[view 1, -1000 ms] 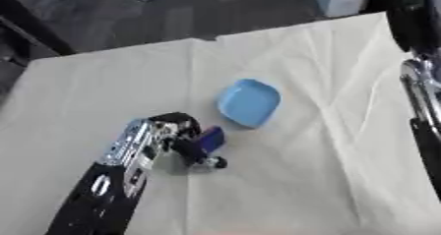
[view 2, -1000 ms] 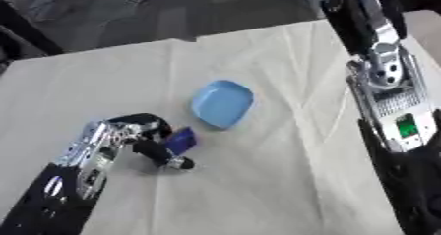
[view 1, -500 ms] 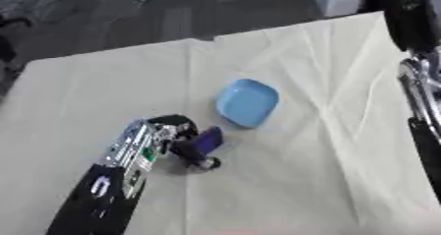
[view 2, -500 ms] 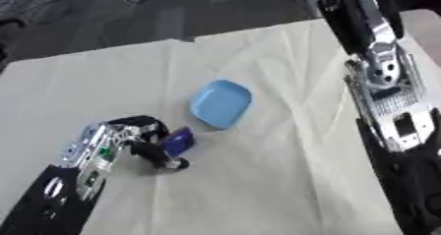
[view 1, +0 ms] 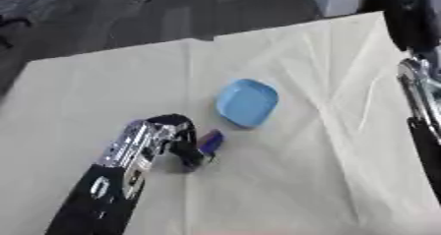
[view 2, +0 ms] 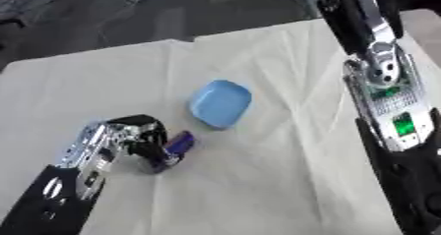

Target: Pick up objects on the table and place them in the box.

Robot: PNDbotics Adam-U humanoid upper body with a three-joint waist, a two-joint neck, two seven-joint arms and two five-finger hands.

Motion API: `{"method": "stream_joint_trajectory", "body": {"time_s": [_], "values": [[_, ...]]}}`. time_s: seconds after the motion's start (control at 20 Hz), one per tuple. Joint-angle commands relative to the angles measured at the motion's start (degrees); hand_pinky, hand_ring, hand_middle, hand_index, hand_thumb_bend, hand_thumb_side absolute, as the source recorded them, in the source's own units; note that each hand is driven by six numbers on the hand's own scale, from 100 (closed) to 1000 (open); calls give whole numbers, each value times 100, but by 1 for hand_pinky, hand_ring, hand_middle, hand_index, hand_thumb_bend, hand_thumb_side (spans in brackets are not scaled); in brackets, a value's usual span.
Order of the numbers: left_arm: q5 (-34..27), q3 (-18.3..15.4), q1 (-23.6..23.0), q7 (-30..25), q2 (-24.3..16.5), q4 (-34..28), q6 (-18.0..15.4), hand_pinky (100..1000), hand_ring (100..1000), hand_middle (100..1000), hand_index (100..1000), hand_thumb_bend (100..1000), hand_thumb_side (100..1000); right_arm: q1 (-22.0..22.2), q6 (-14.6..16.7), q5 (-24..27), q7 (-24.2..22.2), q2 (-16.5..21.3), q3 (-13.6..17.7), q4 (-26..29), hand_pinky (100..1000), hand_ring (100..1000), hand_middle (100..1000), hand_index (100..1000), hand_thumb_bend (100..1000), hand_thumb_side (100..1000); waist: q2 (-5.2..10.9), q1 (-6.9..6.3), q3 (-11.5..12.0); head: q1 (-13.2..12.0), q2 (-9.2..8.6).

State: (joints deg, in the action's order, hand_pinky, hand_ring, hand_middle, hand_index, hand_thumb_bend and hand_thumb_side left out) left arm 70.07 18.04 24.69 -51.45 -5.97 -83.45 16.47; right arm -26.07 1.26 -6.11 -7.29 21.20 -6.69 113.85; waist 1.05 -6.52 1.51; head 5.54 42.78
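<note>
The left hand (view 1: 172,138), fingers curled, grips a small purple object (view 1: 210,141) on the cream tablecloth (view 1: 327,145), as it did a second ago. The object still sits about as far from the blue dish (view 1: 247,102). The right forearm (view 2: 388,106) stands at right, its hand raised.

1. Left hand (view 1: 169,136): fingers curled over a small purple object (view 1: 210,140); near part of object hidden, shape unclear from blur.
2. Right arm (view 2: 388,106): cut by right and near edges; its hand raised.
3. Left forearm cut at near edge.
4. Far floor clutter blurred, unidentifiable.
</note>
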Motion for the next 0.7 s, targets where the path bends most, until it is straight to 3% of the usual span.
{"method": "stream_joint_trajectory", "body": {"time_s": [0.05,0.2,0.7], "values": [[30,-79,68,-51,-59,-394,-70,100,228,326,465,100,675,-110,10,3,-4,52,26,74,508,416,586,880,100,882,47,31,6,43,-4],[106,-100,59,-51,-97,-527,-270,100,100,213,435,100,682,-111,8,2,-5,52,25,74,508,416,583,880,100,882,48,31,9,41,-4],[153,-159,52,-51,-96,-679,-614,100,100,174,426,100,679,-108,5,-2,-4,55,27,74,508,415,578,882,100,883,46,34,17,48,5]]}}
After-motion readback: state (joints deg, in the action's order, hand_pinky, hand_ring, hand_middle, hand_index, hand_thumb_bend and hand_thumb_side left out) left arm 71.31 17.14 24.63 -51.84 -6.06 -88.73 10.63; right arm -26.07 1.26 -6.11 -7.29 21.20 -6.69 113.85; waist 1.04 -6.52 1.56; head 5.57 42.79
